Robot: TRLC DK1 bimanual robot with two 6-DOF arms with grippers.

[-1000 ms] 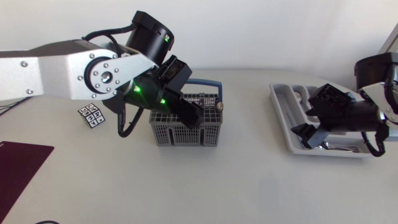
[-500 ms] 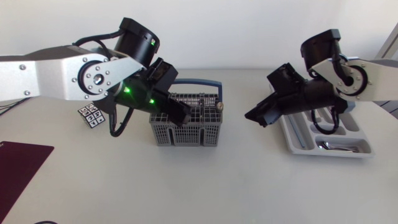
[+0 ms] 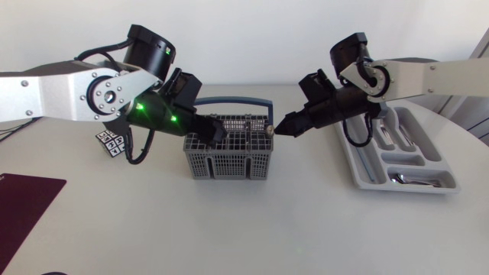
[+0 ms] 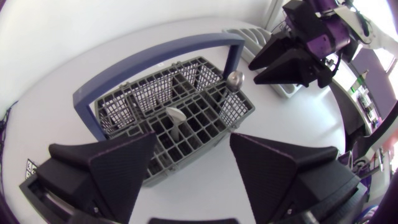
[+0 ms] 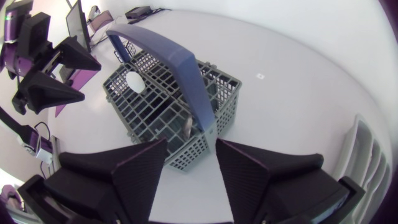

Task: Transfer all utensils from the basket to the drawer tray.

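One grey lattice basket (image 3: 228,156) is noted mid-table (image 3: 267,229), arched by a blue handle (image 3: 229,101); two metal utensils are counted upright inside: a flat-handled utensil (image 4: 176,118) centrally, a round-ended utensil (image 4: 235,77) at the end wall; one shiny utensil (image 3: 403,178) is seen in the grey compartmented drawer tray (image 3: 439,187); left gripper (image 4: 191,140) and right gripper (image 5: 191,146) are held spread wide, empty, at opposite basket ends; a marker card (image 3: 113,142) and maroon mat (image 3: 23,200) are recorded aside.
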